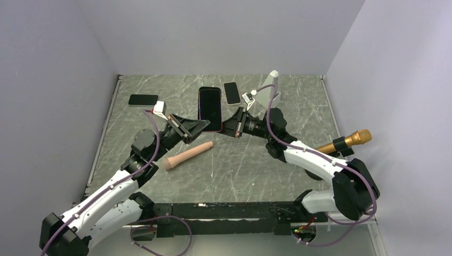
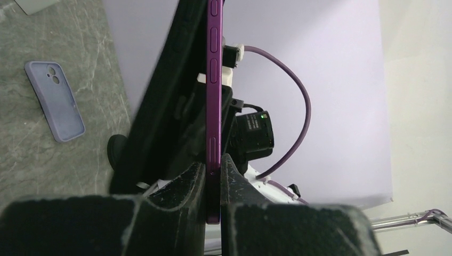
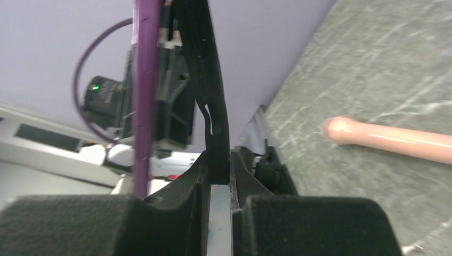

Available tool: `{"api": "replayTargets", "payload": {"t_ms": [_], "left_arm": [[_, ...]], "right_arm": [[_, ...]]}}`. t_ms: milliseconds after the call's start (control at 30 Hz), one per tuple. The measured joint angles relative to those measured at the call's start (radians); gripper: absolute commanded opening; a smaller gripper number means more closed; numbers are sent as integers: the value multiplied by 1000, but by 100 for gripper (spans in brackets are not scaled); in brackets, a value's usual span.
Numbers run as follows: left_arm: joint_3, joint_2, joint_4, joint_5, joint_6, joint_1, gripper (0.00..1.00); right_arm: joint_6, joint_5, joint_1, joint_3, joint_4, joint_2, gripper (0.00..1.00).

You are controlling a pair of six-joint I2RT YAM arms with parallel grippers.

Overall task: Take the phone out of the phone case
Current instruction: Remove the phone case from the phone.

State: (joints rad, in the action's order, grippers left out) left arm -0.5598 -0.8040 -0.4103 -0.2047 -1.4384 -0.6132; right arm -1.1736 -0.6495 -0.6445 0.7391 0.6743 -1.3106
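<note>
A purple phone (image 1: 210, 108) with a dark screen is held up above the table between both grippers. My left gripper (image 1: 200, 126) is shut on the phone's purple edge (image 2: 214, 80), which sits between the fingers in the left wrist view (image 2: 213, 181). A black phone case (image 2: 160, 122) has peeled away from the phone on one side. My right gripper (image 1: 228, 124) is shut on the black case's edge (image 3: 210, 80), which is pinched between its fingers (image 3: 217, 170). In the right wrist view the purple phone (image 3: 145, 80) stands apart from the case.
On the table lie a black phone (image 1: 143, 100) at the back left, a small phone (image 1: 232, 93), a pale grey case (image 1: 269, 85), a beige cylinder (image 1: 187, 154) and a gold microphone (image 1: 346, 141) at the right. A lavender case (image 2: 55, 101) shows in the left wrist view.
</note>
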Motion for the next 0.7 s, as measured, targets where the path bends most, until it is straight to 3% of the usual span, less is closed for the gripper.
{"api": "replayTargets", "payload": {"t_ms": [267, 700], "left_arm": [[-32, 26, 96, -43, -14, -9, 0], [-118, 93, 256, -35, 93, -17, 0]], "right_arm": [[243, 123, 13, -16, -157, 21, 0], [311, 212, 72, -54, -298, 19, 0]]}}
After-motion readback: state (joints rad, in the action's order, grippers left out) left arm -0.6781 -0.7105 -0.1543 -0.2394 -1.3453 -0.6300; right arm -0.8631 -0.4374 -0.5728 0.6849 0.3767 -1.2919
